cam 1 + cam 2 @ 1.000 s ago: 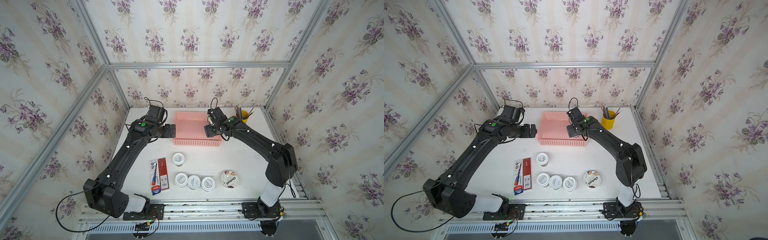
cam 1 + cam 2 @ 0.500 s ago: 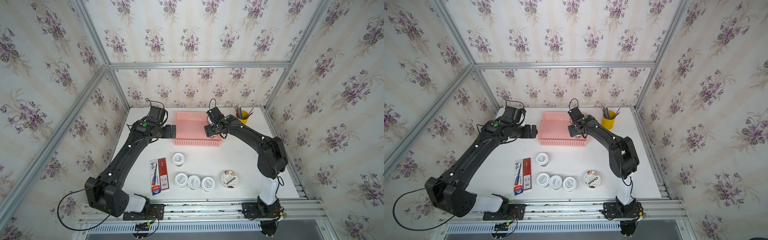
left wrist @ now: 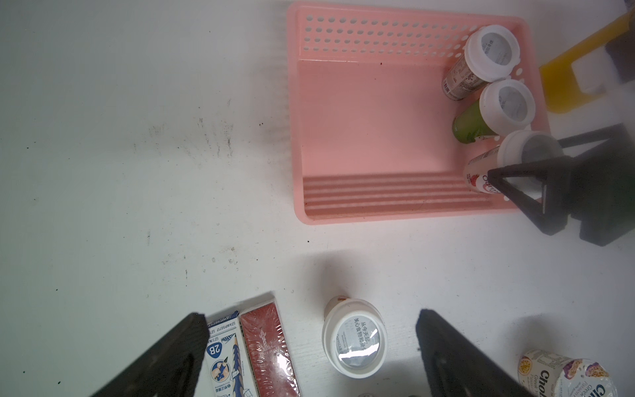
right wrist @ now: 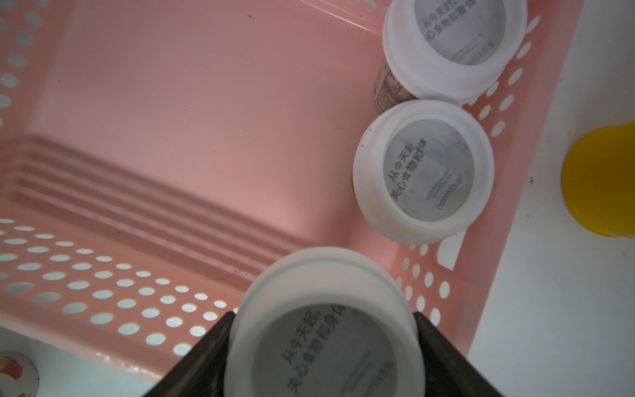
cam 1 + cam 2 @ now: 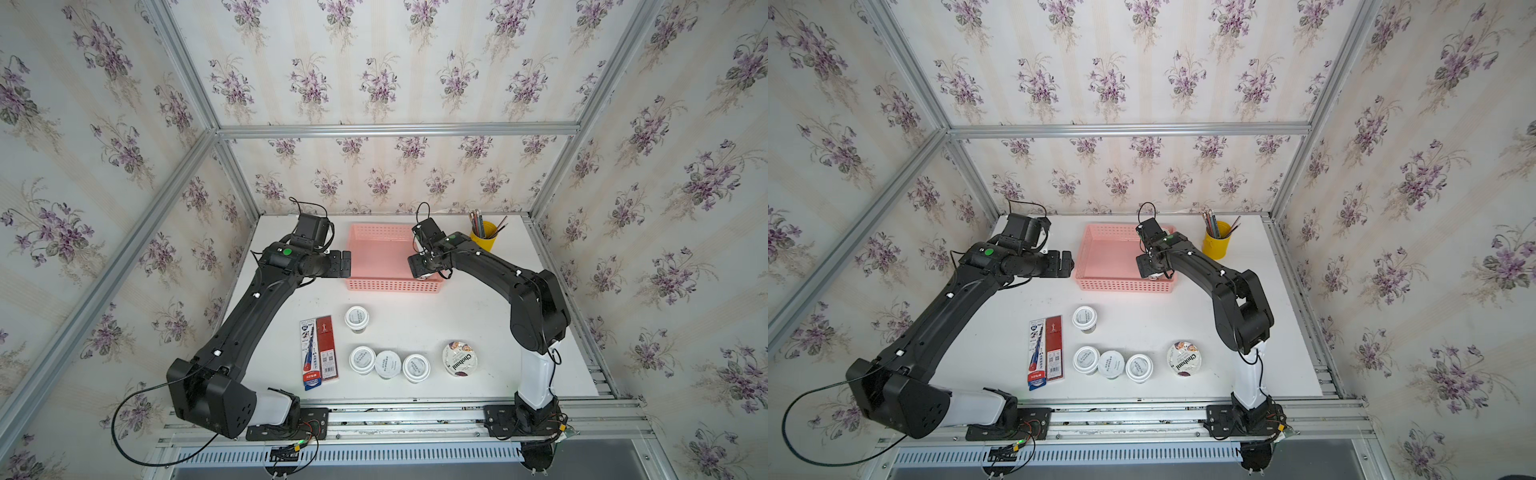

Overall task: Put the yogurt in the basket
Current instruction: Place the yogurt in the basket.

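Along the tabletop's near edge I see a pencil pack (image 5: 319, 352), three yogurt cups (image 5: 387, 364) touching in a row, and the Chobani cup (image 5: 460, 358) slightly apart on their right. A lone cup (image 5: 356, 318) stands just beyond, with bare tabletop between it and the basket (image 5: 390, 285). The left gripper (image 5: 345, 264) hangs just beside the basket's left wall, fingers wide apart. The right gripper (image 5: 422, 267) has its fingers clamped on a white-lidded cup (image 4: 323, 337) at the basket's near right corner. Two more cups (image 4: 424, 172) stand along its right wall, and the rest of its floor is bare. A yellow pencil cup (image 5: 484, 237) stands near the tabletop's far right corner.
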Robot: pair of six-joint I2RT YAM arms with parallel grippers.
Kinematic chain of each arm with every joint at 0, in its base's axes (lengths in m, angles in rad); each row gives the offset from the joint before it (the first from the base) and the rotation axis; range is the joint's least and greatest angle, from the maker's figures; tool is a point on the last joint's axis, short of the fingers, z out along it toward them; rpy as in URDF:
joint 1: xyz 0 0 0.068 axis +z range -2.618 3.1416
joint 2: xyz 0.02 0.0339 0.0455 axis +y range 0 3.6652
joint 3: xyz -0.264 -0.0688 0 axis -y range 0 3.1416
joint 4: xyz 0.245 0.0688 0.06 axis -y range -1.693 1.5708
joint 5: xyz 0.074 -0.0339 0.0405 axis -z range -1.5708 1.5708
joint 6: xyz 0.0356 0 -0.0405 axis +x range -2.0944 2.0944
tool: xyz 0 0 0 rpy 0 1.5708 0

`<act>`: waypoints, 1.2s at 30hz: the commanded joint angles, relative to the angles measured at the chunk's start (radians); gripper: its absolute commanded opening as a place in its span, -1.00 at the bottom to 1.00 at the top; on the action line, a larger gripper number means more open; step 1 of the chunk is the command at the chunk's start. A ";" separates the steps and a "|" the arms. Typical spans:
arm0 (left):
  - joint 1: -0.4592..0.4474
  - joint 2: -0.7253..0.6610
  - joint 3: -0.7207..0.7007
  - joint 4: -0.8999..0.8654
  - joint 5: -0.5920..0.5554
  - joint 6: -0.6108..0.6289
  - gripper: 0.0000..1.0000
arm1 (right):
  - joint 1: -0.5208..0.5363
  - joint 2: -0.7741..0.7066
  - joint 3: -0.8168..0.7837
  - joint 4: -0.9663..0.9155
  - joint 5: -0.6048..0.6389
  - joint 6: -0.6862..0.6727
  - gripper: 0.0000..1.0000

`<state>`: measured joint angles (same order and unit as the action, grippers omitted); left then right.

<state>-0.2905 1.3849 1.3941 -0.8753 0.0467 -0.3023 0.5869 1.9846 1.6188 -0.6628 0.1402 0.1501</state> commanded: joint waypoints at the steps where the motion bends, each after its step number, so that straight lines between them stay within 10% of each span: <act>1: 0.000 -0.007 -0.003 0.015 -0.005 0.010 0.98 | 0.000 0.015 0.000 0.018 -0.007 0.001 0.54; 36: 0.001 -0.010 -0.009 0.024 -0.006 0.015 0.98 | -0.013 0.026 -0.051 0.044 0.023 0.005 0.63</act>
<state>-0.2901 1.3853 1.3903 -0.8722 0.0467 -0.2981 0.5732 2.0293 1.5715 -0.6121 0.1421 0.1535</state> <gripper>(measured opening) 0.990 0.806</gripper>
